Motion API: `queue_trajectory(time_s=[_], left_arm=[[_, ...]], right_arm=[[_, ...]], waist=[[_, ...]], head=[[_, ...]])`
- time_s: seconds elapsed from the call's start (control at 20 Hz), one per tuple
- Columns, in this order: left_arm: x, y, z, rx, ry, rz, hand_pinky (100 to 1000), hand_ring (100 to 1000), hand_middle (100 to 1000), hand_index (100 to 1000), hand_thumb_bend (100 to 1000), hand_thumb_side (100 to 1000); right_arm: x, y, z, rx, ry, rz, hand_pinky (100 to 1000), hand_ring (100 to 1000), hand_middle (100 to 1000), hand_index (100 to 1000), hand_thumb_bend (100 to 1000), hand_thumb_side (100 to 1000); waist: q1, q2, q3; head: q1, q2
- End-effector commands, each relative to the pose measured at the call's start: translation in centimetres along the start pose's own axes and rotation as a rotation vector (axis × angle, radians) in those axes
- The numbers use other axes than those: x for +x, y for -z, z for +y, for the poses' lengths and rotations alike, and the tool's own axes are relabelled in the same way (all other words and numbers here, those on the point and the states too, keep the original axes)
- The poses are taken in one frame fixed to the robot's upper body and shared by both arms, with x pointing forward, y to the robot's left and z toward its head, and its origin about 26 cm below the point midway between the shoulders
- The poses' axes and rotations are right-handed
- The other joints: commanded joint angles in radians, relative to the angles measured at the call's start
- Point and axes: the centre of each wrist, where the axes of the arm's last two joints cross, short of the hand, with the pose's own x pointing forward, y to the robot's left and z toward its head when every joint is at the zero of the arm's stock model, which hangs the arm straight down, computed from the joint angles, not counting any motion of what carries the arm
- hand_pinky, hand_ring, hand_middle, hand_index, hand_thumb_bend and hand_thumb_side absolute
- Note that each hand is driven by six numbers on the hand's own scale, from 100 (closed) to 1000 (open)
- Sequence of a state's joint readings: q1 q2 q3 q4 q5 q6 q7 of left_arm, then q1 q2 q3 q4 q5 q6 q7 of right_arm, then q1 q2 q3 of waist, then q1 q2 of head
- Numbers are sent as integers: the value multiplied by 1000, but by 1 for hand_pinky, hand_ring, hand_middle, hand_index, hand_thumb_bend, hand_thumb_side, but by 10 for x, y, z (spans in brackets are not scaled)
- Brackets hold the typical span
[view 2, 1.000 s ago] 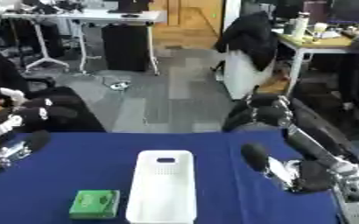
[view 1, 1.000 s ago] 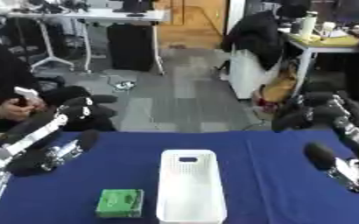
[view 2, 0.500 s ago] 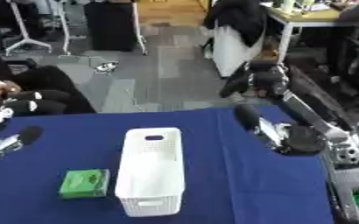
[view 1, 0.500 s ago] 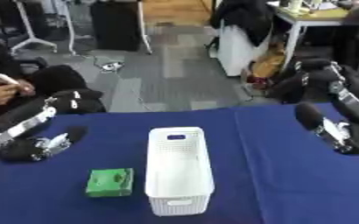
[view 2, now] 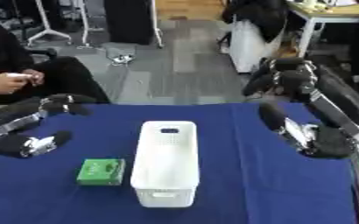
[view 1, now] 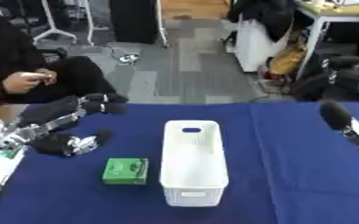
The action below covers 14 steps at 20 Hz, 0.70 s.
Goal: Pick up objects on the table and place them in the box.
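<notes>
Green box (view 1: 126,170), small flat carton w/ some print on top, lies flat on the blue table (view 1: 290,188) just beside the left wall of the white basket (view 1: 193,162), near the basket's front half, not touching as far as I can tell. Basket is the target "box": long, narrow, open top, perforated walls, handle slot at far end, looks empty. Left hand (view 1: 72,142) hovers above the cloth, up and to the left of the green box, apart from it; fingers spread and relaxed, thumb out, holding nothing. Right hand (view 2: 293,94) is up at the right side, well apart from both box and basket; fingers loosely bent, nothing in them, reads as relaxed rather than closed. Judgement on handling: carton prob. light and fairly stiff (thin card), so walls may dent if squeezed hard; surface likely smooth, bit slippery. It sits low, so a top-down pinch across the short sides, thumb on one long edge and fingers on the other, looks the best hold; left hand is the nearer one. Cloth may let it slide when nudged, and basket wall right beside it leaves little finger room on that side, so approach from the open left/front side. Basket itself prob. light plastic, could shift if bumped.
</notes>
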State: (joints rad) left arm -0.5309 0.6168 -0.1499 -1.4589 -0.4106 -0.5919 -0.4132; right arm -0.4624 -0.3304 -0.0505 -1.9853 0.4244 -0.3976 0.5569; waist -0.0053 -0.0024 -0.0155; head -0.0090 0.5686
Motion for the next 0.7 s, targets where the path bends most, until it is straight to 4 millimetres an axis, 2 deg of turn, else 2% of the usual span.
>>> queue_trajectory(time_s=[0.05,0.2,0.5,0.7], left_arm=[[-4,-6,9,-16,56,8,757,822,916,890,101,1000],[-6,-6,7,-20,70,10,764,833,921,891,102,1000],[-10,-9,3,-39,97,30,800,892,954,906,108,1000],[-13,-11,0,-64,110,48,819,921,971,915,108,1000]], right_arm=[[3,1,-5,4,-17,-17,549,607,599,683,252,1000],[3,1,-5,8,-17,-21,549,607,598,682,250,1000],[4,2,-5,22,-15,-29,550,607,599,682,242,1000],[4,2,-4,29,-14,-36,551,607,599,682,239,1000]], waist=[[1,-12,1],[0,-11,1],[0,-11,2],[0,-11,2]], head=[[3,-25],[-4,-42],[-36,-99],[-48,-120]])
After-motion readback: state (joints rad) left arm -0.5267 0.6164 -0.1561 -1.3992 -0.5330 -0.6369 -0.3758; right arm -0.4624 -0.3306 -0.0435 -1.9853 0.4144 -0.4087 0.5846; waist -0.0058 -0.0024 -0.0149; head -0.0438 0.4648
